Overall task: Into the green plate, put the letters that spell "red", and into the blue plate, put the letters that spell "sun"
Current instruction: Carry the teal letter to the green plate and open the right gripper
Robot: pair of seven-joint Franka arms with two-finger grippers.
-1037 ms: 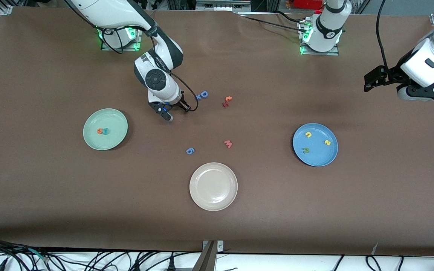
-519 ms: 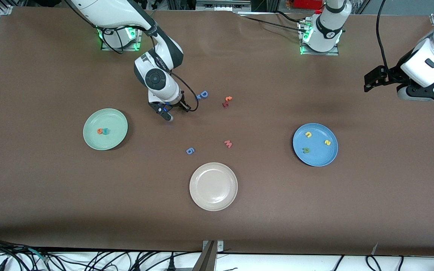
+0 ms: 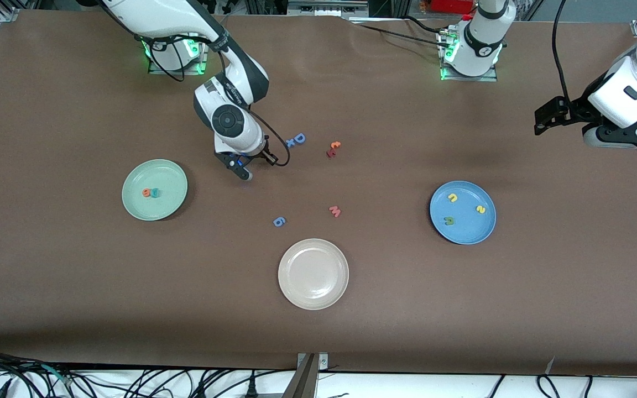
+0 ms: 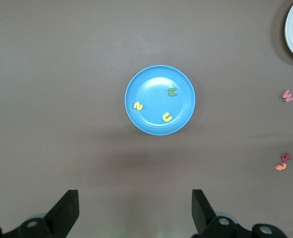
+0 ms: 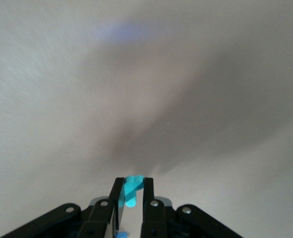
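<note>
Now the right gripper [image 3: 244, 167] is closed on a tiny teal foam letter [image 5: 132, 192], low over the brown table [image 3: 75, 287] between the round pale-green plate [image 3: 172, 174] and the blue capital D [image 3: 298, 139]; the left gripper [image 4: 134, 210], spread wide, waits above the round blue plate [image 4: 151, 89]

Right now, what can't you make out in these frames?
- Teal piece in the right claw: right wrist view shows only an end between the shut fingers; its letter shape is hidden, and the front view is too small.
- Table under that claw: blurred in the right wrist view.
- Letters in the green plate: an orange and a teal one touch, too small to read.
- Cream plate: cut by the left wrist view's edge.
</note>
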